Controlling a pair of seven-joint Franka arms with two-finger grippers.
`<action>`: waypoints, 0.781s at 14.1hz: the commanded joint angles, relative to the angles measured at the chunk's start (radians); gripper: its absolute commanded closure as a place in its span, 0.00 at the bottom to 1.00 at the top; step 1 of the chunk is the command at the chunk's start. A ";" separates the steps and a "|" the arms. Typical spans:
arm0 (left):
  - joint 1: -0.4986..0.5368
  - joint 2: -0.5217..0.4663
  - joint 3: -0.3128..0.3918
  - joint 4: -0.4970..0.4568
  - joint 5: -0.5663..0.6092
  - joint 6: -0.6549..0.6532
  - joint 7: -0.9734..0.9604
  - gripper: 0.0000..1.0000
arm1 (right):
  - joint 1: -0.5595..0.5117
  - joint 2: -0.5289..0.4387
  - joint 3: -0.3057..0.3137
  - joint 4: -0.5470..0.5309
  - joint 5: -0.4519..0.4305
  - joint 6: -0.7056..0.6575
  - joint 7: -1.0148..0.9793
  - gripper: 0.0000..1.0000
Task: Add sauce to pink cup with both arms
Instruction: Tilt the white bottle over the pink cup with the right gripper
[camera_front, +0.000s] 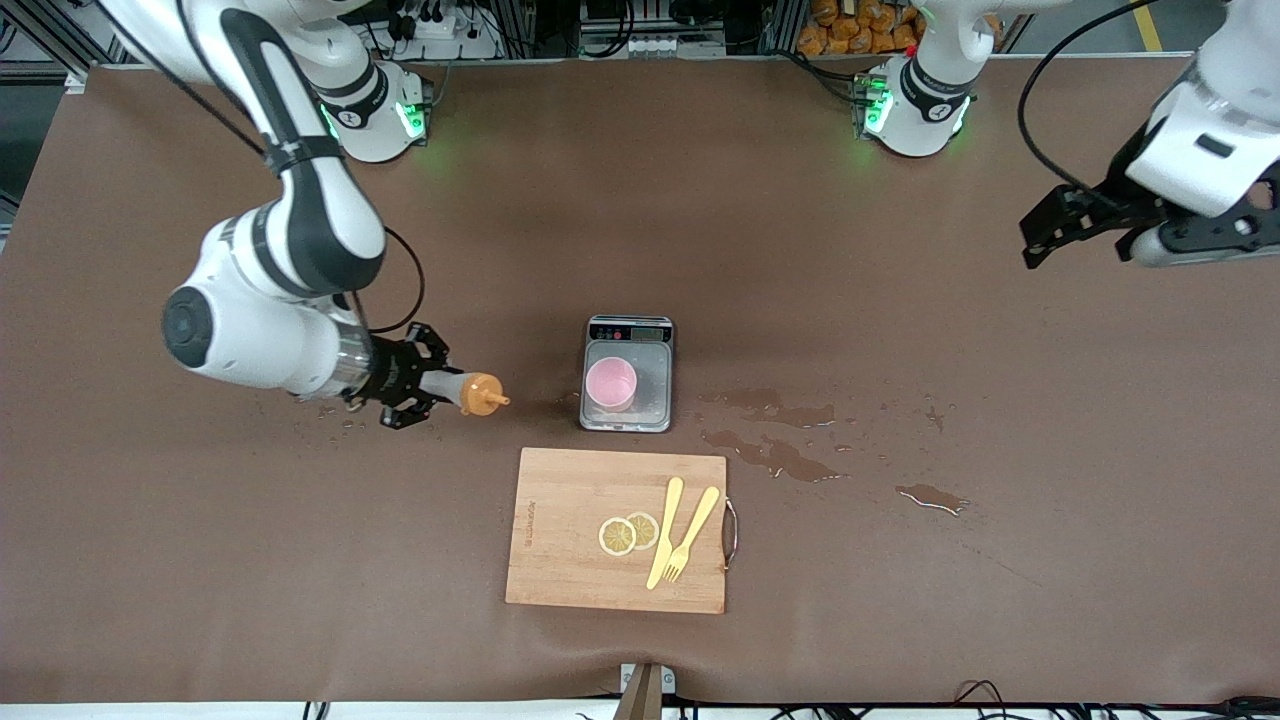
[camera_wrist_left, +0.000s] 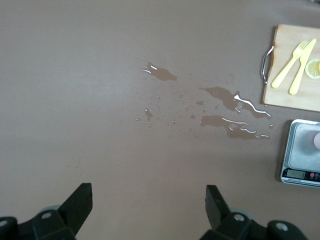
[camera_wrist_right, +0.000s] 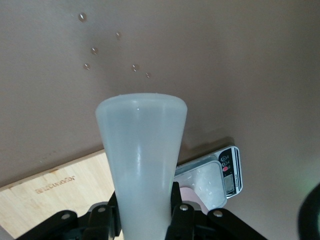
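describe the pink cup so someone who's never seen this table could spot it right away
Find the wooden cutting board at the table edge nearest the front camera; just farther from that camera sits a small grey kitchen scale. The pink cup stands upright on the scale's plate. It is the only pink thing here, a plain round tumbler, unlike the yellow knife and fork on the board.

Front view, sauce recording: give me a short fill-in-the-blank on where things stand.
1. The right gripper is shut on the ____.
2. The pink cup stands on the ____.
3. The left gripper, over bare table, is ____.
4. The fork lies on the ____.

Missing words: sauce bottle; scale; open; cutting board
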 joint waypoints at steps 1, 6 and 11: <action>0.018 0.009 0.007 0.017 -0.018 -0.025 0.018 0.00 | 0.051 0.000 -0.006 0.028 -0.099 0.011 0.136 0.62; 0.068 0.063 0.007 0.015 -0.026 -0.022 0.013 0.00 | 0.120 0.043 -0.006 0.080 -0.254 -0.018 0.305 0.63; 0.125 0.047 0.006 0.018 -0.044 -0.023 0.019 0.00 | 0.201 0.141 -0.006 0.197 -0.439 -0.156 0.421 0.63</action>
